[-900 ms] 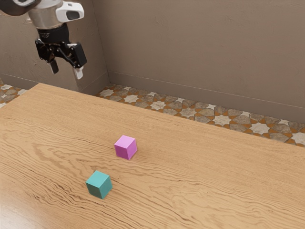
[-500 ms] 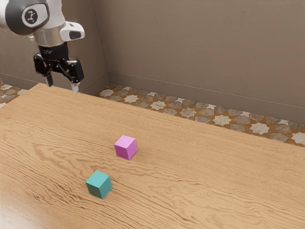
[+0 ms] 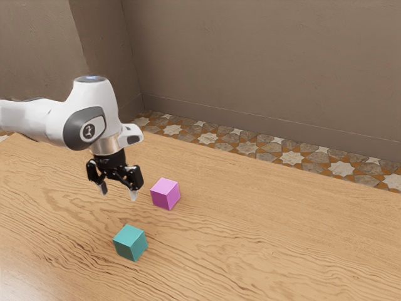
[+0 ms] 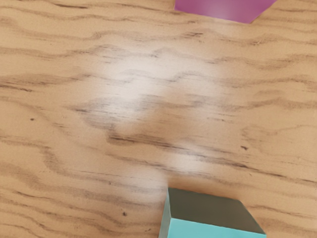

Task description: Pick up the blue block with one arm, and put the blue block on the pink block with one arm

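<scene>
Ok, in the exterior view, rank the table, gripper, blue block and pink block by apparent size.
1. table
2. gripper
3. blue block and pink block: they look alike, and the blue one sits nearer the camera, so I won't rank them.

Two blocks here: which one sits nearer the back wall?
The pink block: it lies farther back on the table. The blue block, teal in shade, sits nearer the camera.

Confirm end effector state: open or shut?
Open. The end effector hangs above the table with its fingers apart and nothing between them; the blue block lies untouched nearby.
</scene>
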{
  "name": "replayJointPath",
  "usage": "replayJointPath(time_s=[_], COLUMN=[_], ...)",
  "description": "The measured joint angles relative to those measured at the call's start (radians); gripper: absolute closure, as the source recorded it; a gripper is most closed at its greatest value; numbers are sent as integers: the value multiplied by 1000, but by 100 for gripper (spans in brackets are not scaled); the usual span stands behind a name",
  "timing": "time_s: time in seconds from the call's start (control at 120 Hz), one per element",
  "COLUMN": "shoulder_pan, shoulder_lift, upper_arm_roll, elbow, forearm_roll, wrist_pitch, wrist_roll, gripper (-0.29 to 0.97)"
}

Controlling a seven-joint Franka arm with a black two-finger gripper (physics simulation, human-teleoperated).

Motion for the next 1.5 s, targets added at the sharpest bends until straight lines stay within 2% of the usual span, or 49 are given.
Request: replayJointPath(time_s=[0.167, 0.383, 0.717, 0.925, 1.2, 1.5], shoulder_pan=[-16, -38, 7, -7, -53, -32], shoulder_lift=[25, 2, -17, 7, -25, -28], upper_arm_roll=[0, -1, -3, -16, -27, -30], elbow=[-97, -179, -216, -219, -271, -325], forearm_roll=[-73, -109, -101, -101, -112, -108], wrist_pitch=[117, 193, 245, 280, 320, 366], wrist_roll=[7, 13, 89, 131, 156, 166], gripper=[0, 0, 0, 0, 0, 0])
